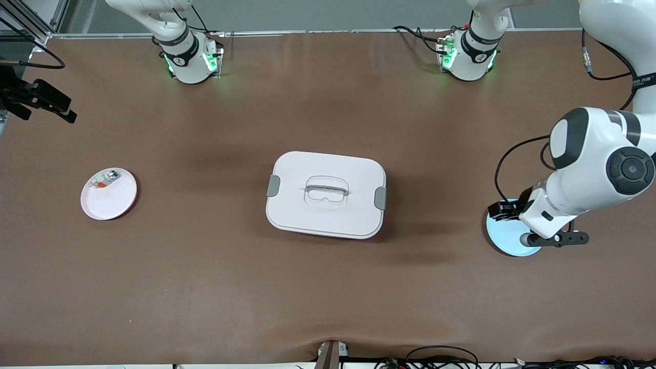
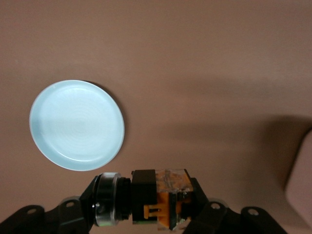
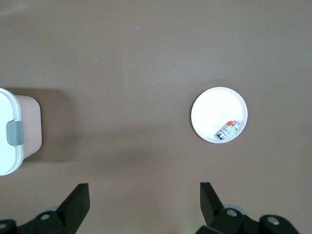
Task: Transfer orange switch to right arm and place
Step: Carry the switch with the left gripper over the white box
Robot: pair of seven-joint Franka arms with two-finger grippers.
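At the lower right of the front view, over the blue plate (image 1: 505,237), the orange switch (image 2: 161,198) is sitting pinched in the left gripper (image 2: 146,204). The right gripper (image 3: 144,202), fingers spread wide, is hanging unloaded, waiting, with the pink plate (image 1: 115,200) at mid-left.

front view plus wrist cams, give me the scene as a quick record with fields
left gripper: shut on the orange switch, up in the air over the blue plate
right gripper: open, empty, arm waiting
blue plate: toward the left arm's end of the table, nothing on it
white plate: toward the right arm's end, holds a small whitish part
lidded box: mid-table, between the plates, lid on
handover: not yet done
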